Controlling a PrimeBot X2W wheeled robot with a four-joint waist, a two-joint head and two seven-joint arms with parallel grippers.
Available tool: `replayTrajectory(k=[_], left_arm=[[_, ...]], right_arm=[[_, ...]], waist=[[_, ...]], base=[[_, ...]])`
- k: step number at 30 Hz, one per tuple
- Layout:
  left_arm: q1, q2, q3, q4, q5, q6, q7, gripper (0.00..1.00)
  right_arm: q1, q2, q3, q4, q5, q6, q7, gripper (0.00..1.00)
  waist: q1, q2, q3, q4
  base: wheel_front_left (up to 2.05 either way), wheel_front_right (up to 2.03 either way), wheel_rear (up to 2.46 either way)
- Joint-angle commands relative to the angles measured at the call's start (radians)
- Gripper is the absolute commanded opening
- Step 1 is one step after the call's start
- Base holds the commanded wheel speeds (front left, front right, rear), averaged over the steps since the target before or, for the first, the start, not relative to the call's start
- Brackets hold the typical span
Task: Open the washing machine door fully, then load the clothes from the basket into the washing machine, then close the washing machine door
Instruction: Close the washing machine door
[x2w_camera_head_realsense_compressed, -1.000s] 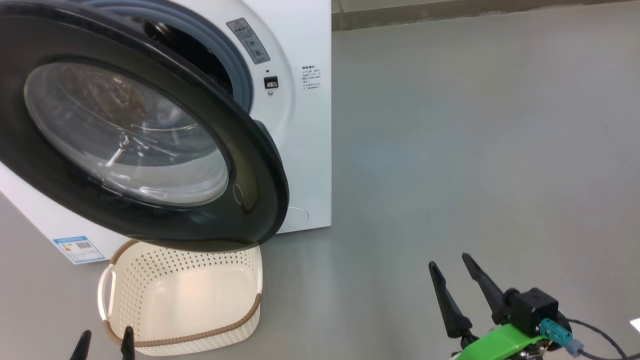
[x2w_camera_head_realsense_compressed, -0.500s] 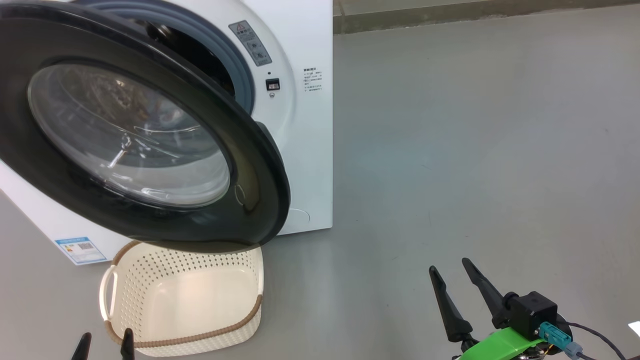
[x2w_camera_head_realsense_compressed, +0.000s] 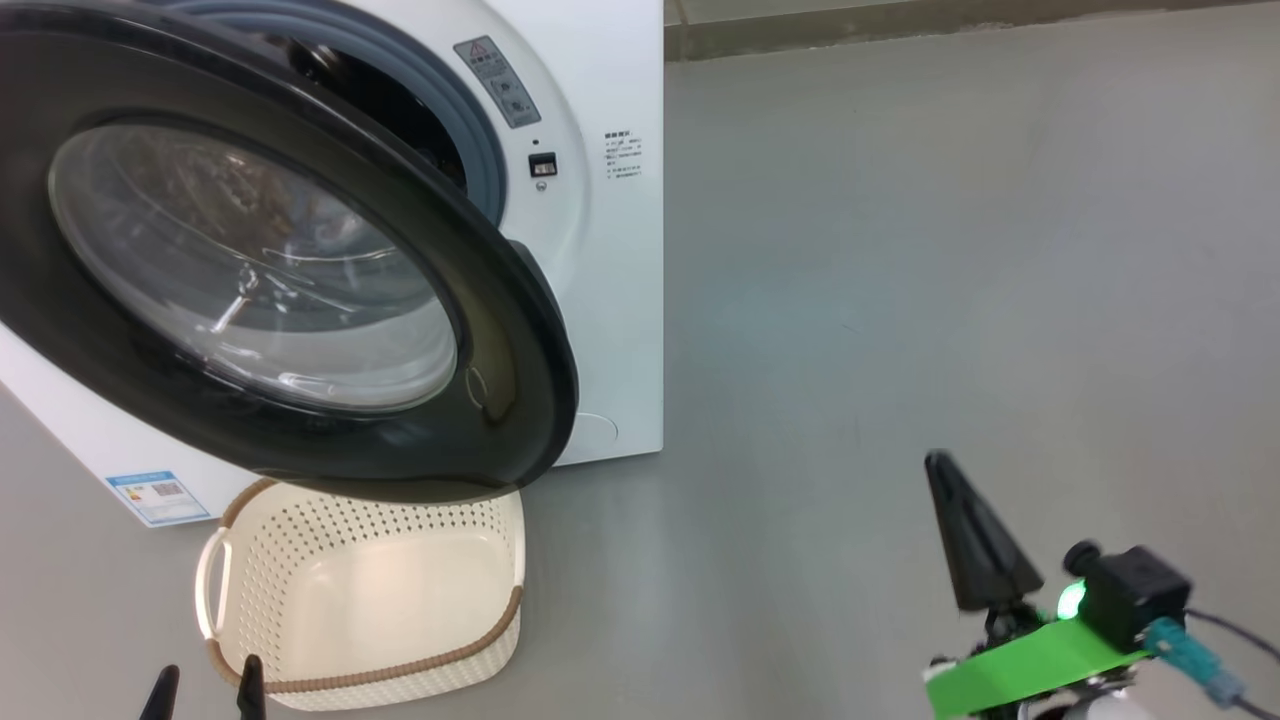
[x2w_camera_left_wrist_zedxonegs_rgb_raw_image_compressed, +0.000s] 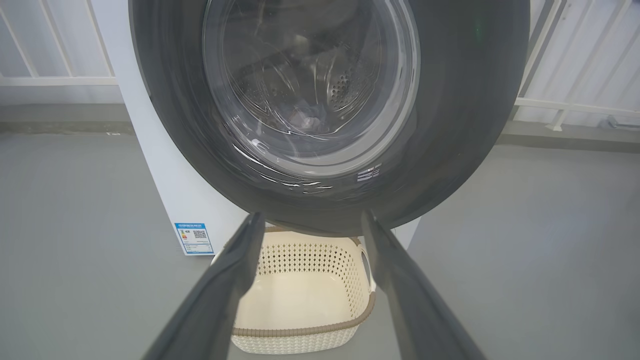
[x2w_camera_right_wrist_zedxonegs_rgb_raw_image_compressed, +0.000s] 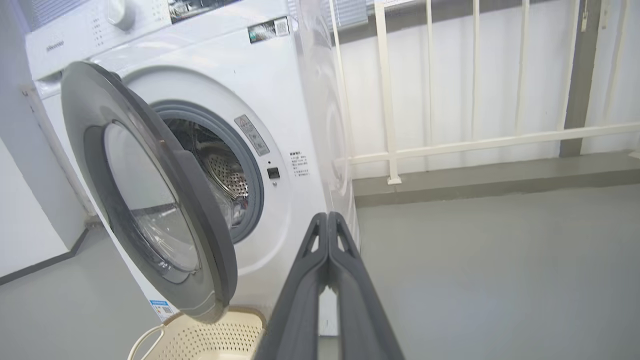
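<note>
The washing machine door (x2w_camera_head_realsense_compressed: 500, 330) stands swung out from the washing machine (x2w_camera_head_realsense_compressed: 610, 300), its glass facing the left gripper (x2w_camera_left_wrist_zedxonegs_rgb_raw_image_compressed: 310, 220), whose jaws are apart. The door's lower edge overhangs the basket (x2w_camera_head_realsense_compressed: 380, 525). Bare floor (x2w_camera_head_realsense_compressed: 950, 250) spreads rightward, where the right gripper (x2w_camera_right_wrist_zedxonegs_rgb_raw_image_compressed: 327, 216) hovers, jaws together.

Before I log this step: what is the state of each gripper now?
Left gripper: open, holding nothing.
Right gripper: closed, holding nothing.

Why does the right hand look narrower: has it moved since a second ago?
Yes. The right hand shut and rose in view, slightly farther from the washing machine's base.
</note>
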Motion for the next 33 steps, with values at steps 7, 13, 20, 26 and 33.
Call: replayTrajectory(k=[7, 13, 20, 26, 33], left_arm=[[-0.037, 0.006, 0.019, -0.02, -0.025, -0.002, -0.006, 1.0], [-0.047, 0.006, 0.002, -0.011, -0.037, -0.002, -0.006, 1.0], [-0.052, 0.006, -0.01, -0.006, -0.049, -0.002, -0.006, 1.0], [-0.074, 0.006, -0.029, -0.011, -0.062, -0.002, -0.006, 1.0], [-0.128, 0.006, -0.073, -0.028, -0.08, -0.002, -0.006, 1.0]], right_arm=[[-0.084, 0.002, 0.102, -0.272, 0.018, 0.006, -0.005, 0.0], [-0.136, -0.027, 0.222, -0.389, -0.011, 0.006, -0.005, 0.0], [-0.2, -0.09, 0.397, -0.398, -0.007, 0.006, -0.005, 0.0], [-0.249, -0.117, 0.49, -0.328, 0.014, 0.006, -0.005, 0.0], [-0.327, -0.146, 0.593, -0.189, 0.035, 0.006, -0.005, 0.0]], waist=[[0.0, 0.0, 0.011, 0.004], [0.0, 0.0, 0.012, 0.034], [0.0, 0.0, 0.024, 0.083], [0.0, 0.0, 0.062, 0.137], [0.0, 0.0, 0.143, 0.206]], base=[[0.0, 0.0, 0.0], [0.0, 0.0, 0.0], [0.0, 0.0, 0.0], [0.0, 0.0, 0.0], [0.0, 0.0, 0.0]])
